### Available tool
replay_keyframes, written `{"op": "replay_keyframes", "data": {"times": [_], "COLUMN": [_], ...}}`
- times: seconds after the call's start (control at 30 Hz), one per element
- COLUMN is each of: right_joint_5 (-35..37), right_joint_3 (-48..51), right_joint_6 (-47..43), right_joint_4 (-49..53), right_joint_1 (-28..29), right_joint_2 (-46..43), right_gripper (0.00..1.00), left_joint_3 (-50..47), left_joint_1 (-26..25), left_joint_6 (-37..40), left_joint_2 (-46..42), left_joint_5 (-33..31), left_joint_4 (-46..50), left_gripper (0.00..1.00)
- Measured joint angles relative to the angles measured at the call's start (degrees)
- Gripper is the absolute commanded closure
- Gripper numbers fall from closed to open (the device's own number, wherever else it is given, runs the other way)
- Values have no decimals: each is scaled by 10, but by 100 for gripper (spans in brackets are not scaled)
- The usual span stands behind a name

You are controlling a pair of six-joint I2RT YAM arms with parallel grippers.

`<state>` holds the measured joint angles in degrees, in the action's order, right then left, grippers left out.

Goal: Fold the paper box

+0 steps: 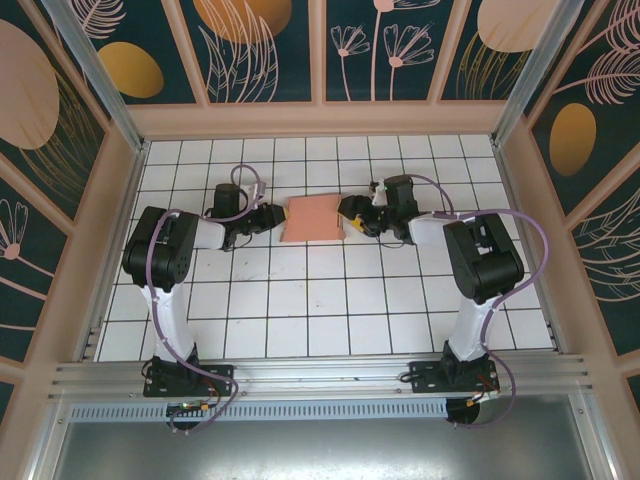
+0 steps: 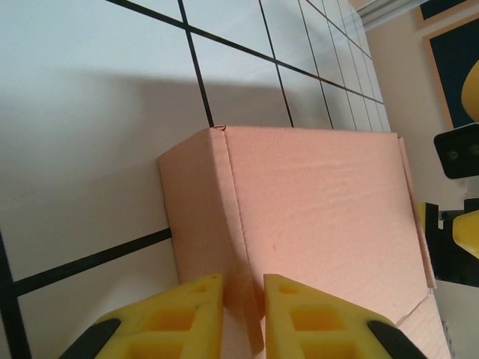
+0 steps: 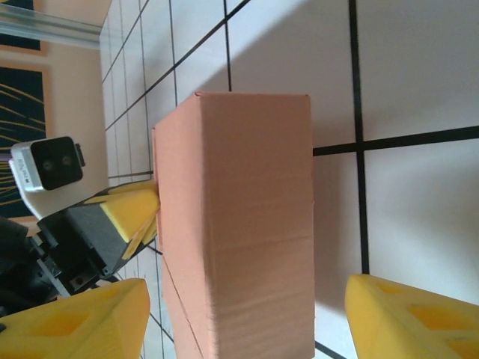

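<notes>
Looking down from the top camera, we find the box at the far middle of the table. It is already a shut, flat rectangle rather than a blank, so we judge the folding mostly done. The left gripper meets its left end and the right gripper its right end. The walls of the enclosure stand well apart from the work, and only the two arms crowd the box.

From the left wrist, the left gripper has its fingers drawn narrow, pinching the folded edge where the box's top face meets its side wall. A flap edge along the far right end looks slightly proud, so we think that end may want pressing home. The right gripper waits just beside that end.

From the right wrist, the right gripper stands wide, one finger on either side of the box with a gap on both sides, holding nothing. The left gripper shows at the box's other end. The corners facing this camera look crisp and shut.
</notes>
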<state>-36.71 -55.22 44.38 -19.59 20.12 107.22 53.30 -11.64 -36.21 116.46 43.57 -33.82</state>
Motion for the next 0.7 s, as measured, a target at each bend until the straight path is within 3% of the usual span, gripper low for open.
{"op": "replay_keyframes", "data": {"times": [0.3, 0.57, 0.7], "right_joint_5": [-35, -62, -67], "right_joint_3": [0, -6, -7], "right_joint_6": [24, 43, 51], "right_joint_4": [-26, -41, -47], "right_joint_1": [0, 2, 2], "right_joint_2": [26, 43, 44], "right_gripper": [31, 55, 58], "left_joint_3": [-7, -7, -6], "left_joint_1": [7, 7, 7], "left_joint_6": [-12, -13, -7], "left_joint_2": [7, 9, 9], "left_joint_5": [14, 17, 16], "left_joint_4": [-25, -26, -24], "left_gripper": [81, 77, 73]}}
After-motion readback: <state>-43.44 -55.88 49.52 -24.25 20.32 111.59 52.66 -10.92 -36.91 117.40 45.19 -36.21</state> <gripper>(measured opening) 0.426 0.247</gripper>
